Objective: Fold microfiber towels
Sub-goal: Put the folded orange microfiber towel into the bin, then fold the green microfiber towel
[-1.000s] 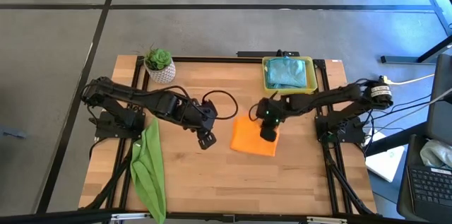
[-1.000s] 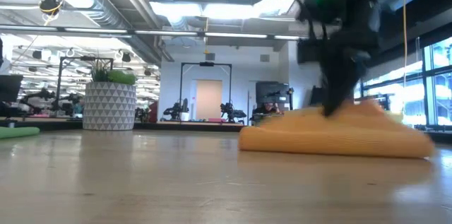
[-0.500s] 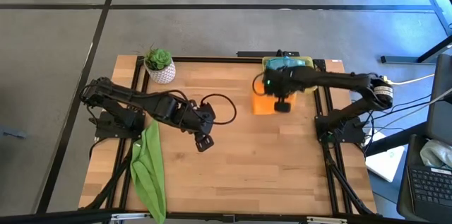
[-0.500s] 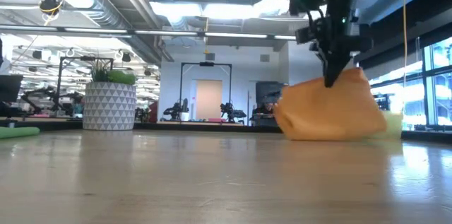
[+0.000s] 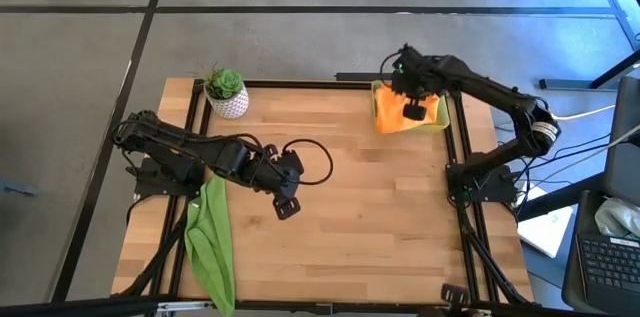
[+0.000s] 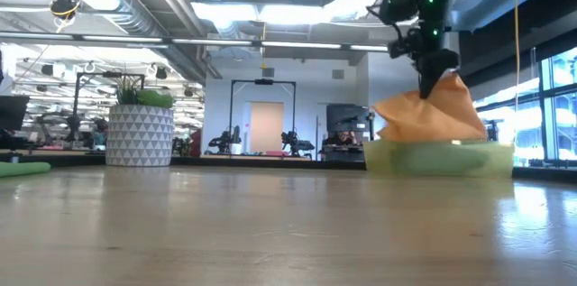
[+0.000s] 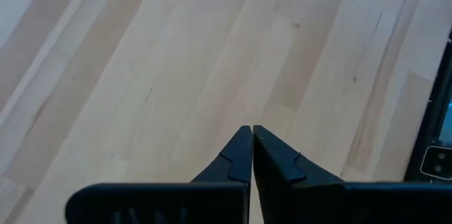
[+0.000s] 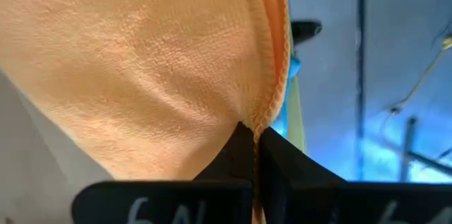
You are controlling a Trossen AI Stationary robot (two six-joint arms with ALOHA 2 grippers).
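- Table (image 5: 340,237): bare wood planks in a black frame, arms mounted at the left and right edges.
- Left arm (image 5: 180,147): stretched from the left edge toward mid-table, cable looped beside its wrist.
- Right arm (image 5: 490,87): reaching from the right edge to the far right corner, above the tray.
- Green towel (image 5: 208,242): long rumpled strip at the near left, running off the near edge, beside the left arm's base; seen low at the left in the low view (image 6: 22,169).
- Orange towel (image 5: 395,117): hanging bunched from the right gripper, draped over the tray's left part, lower folds resting in it; peak pinched at the top in the low view (image 6: 428,115); hemmed edge caught between the fingertips in the right wrist view (image 8: 162,68).
- Tray (image 5: 443,115): yellow, far right corner; front wall showing under the orange cloth in the low view (image 6: 442,160).
- Plant (image 5: 226,92): green, in a white patterned pot, far left; also in the low view (image 6: 140,128).
- Right gripper (image 5: 412,109): over the tray, pinched tight on the orange towel.
- Left gripper (image 5: 286,207): high above bare wood at mid-table, fingertips pressed together, holding nothing (image 7: 251,133).
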